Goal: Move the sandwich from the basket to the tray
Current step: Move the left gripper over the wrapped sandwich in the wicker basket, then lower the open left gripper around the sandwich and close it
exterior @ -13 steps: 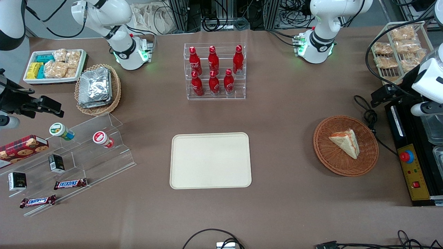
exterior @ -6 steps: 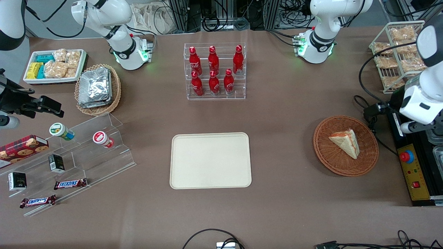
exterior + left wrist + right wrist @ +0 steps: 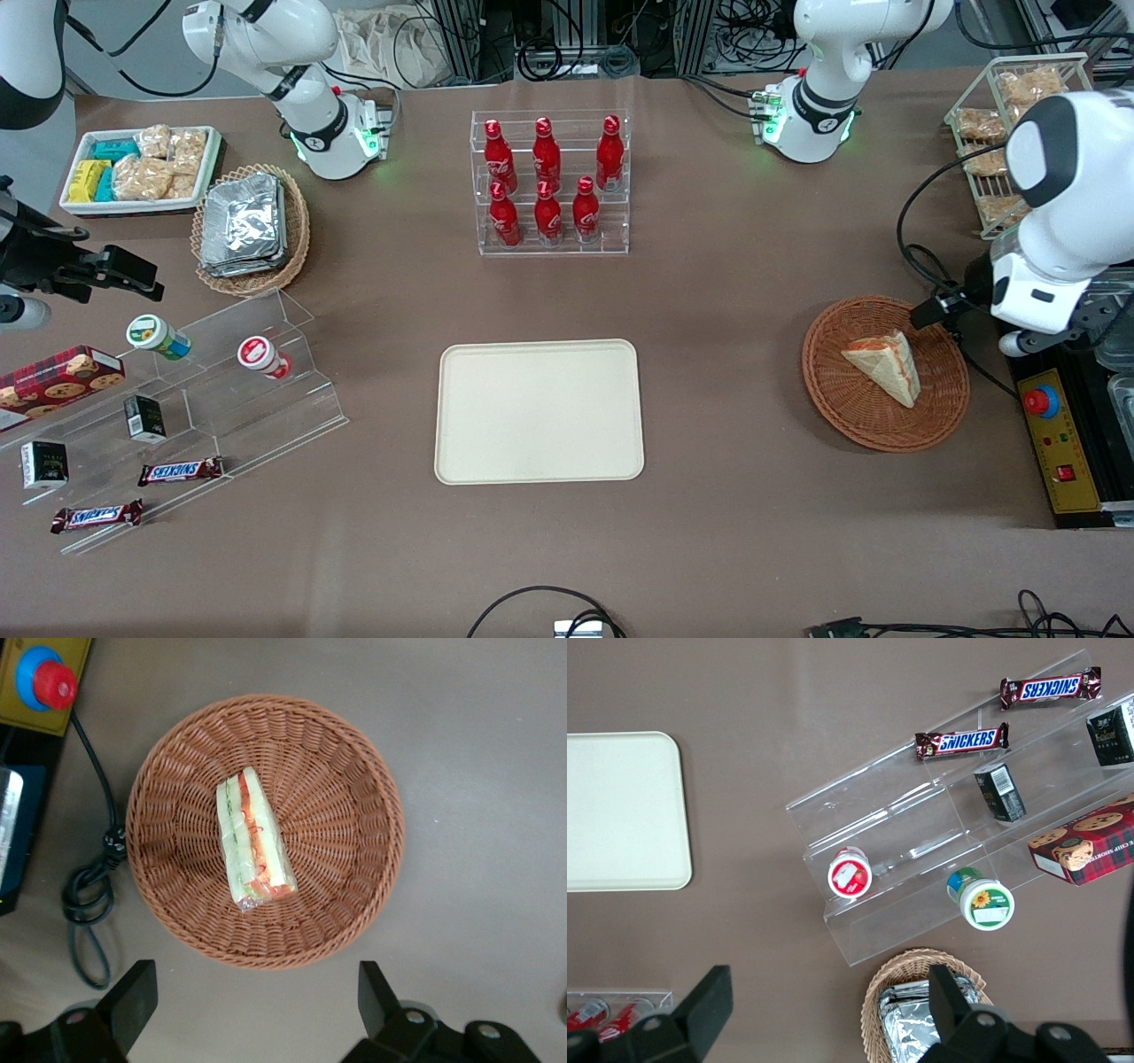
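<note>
My gripper [image 3: 252, 1001] hangs above the table just beside the basket [image 3: 354, 788], on the side toward the working arm's end; its two fingers [image 3: 133, 997] stand wide apart with nothing between them; released, holding nothing.

The sandwich [image 3: 252, 842] lies in the middle of the basket, standing on its edge on the weave, wrapped in clear film; untouched by me. The tray [image 3: 539, 412] sits well apart from the basket, toward the parked arm's end of the table, and bears nothing. I judge the task barely begun: approach is under way; the descent, the grasp, the lift, the carry and the set-down are all left to do.

The front view gives basket [image 3: 886, 416], sandwich [image 3: 886, 363] and tray together, so the length of the carry can be read only there; my gripper is largely hidden in it under the arm's white wrist. The left wrist view shows what the front does not: the spread of my fingers, and the orange-red and green filling along the sandwich's cut edge; also a red button [image 3: 49, 684] on a yellow panel and a coiled black cable [image 3: 93, 895] near the basket rim.
</note>
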`<state>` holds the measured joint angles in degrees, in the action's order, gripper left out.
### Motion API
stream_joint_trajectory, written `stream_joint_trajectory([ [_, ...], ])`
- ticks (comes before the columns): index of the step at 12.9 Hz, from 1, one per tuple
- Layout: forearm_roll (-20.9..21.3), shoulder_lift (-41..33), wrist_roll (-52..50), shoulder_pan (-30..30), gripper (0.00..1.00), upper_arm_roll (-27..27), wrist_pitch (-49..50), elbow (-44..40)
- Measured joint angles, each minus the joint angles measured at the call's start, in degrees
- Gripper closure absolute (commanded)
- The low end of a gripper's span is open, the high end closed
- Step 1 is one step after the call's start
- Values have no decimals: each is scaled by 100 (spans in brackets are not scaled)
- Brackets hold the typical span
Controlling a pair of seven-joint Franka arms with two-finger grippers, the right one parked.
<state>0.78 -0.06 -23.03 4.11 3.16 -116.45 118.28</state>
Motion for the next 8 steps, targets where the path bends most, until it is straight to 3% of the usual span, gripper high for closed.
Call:
stream_joint_trajectory([
  [8,-16,113,-647,331,0,-27,-2190,1530],
])
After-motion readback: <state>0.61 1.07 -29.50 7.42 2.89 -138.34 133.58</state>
